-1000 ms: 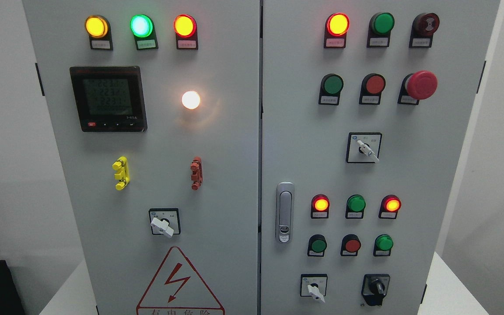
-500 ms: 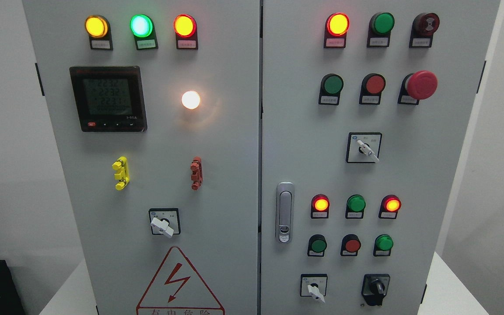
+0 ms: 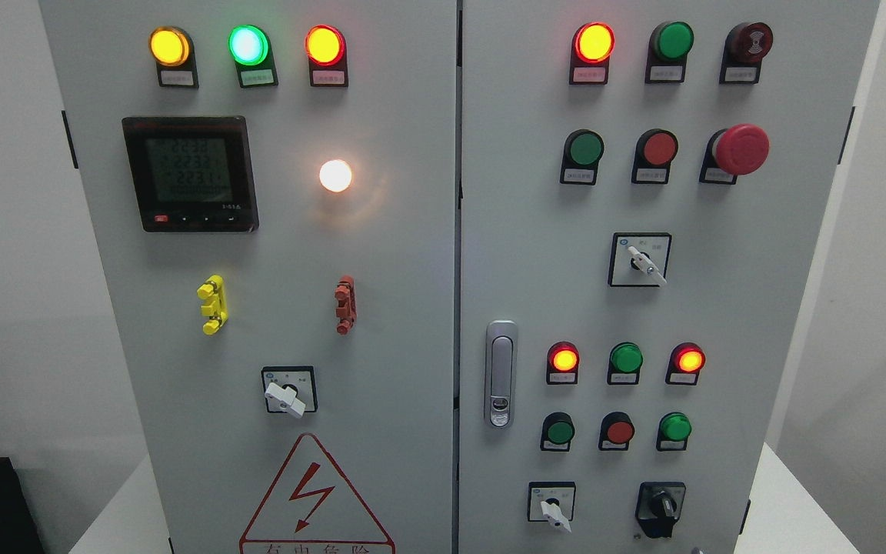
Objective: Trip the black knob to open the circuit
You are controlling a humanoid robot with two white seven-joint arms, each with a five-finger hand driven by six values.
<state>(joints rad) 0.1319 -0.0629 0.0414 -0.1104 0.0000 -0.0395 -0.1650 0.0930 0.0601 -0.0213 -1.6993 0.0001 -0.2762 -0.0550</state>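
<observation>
The black knob (image 3: 661, 506) is a rotary switch at the bottom right of the right cabinet door (image 3: 758, 323). Its handle points roughly down. A small grey tip (image 3: 695, 550) shows at the bottom edge just right of the knob; it is too small to tell whether it belongs to a hand. No arm or hand is otherwise visible.
A white selector switch (image 3: 553, 509) sits left of the black knob, with green and red buttons and lit red lamps (image 3: 564, 359) above. A red mushroom stop button (image 3: 741, 148), a door latch (image 3: 500, 373) and the left door's meter (image 3: 190, 173) also show.
A small grey tip has appeared at the bottom edge right of the black knob. The meter's digits changed. Nothing else moved.
</observation>
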